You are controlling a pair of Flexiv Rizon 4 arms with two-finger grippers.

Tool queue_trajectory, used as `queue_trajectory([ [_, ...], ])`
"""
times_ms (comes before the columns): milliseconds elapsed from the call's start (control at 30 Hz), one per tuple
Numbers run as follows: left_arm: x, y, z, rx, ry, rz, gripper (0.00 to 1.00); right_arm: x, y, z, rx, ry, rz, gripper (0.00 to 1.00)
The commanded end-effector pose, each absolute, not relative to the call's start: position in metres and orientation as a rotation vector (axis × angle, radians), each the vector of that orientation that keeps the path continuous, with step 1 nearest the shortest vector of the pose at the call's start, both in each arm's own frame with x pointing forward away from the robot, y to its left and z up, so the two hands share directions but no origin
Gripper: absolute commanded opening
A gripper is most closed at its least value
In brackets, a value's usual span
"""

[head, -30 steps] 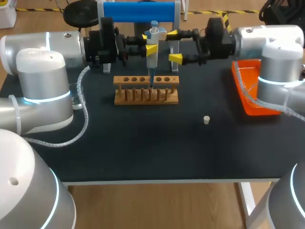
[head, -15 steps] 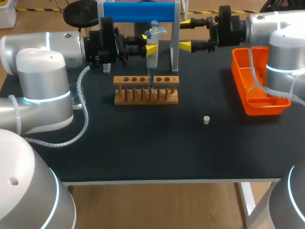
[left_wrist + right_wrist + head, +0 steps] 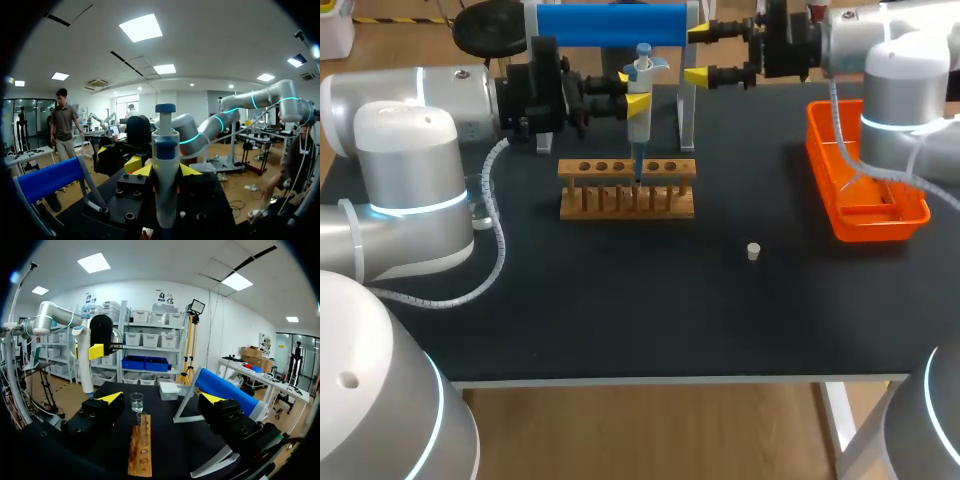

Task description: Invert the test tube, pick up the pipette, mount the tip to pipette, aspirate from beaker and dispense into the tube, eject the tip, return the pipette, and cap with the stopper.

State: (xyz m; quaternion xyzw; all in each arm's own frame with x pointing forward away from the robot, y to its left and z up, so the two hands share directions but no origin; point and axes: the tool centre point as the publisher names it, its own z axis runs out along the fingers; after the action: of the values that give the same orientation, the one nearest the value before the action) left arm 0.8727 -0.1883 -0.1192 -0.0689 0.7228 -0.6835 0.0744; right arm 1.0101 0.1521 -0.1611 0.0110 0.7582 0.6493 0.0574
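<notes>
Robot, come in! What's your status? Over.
Left end effector shut on pipette, tip down at wooden rack. Right end effector open, beside blue stand. Stopper lies apart from rack.

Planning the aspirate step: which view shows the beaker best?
The right wrist view: the beaker stands unobstructed beyond the far end of the test tube rack. The head view gives at most a glimpse by the left arm; the left wrist view does not show it.
</notes>
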Motion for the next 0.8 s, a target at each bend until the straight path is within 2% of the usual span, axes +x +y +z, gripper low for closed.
queue_trajectory([
  [33, 0.8731, -0.1891, -0.1189, -0.208, 2.169, -2.051, 0.00, 1.0116, 0.1514, -0.1610, 0.029, 2.303, 1.970, 1.00],
  [800, 0.8731, -0.1891, -0.1189, -0.208, 2.169, -2.051, 0.00, 1.0149, 0.1536, -0.1619, 0.047, 2.302, 1.964, 1.00],
])
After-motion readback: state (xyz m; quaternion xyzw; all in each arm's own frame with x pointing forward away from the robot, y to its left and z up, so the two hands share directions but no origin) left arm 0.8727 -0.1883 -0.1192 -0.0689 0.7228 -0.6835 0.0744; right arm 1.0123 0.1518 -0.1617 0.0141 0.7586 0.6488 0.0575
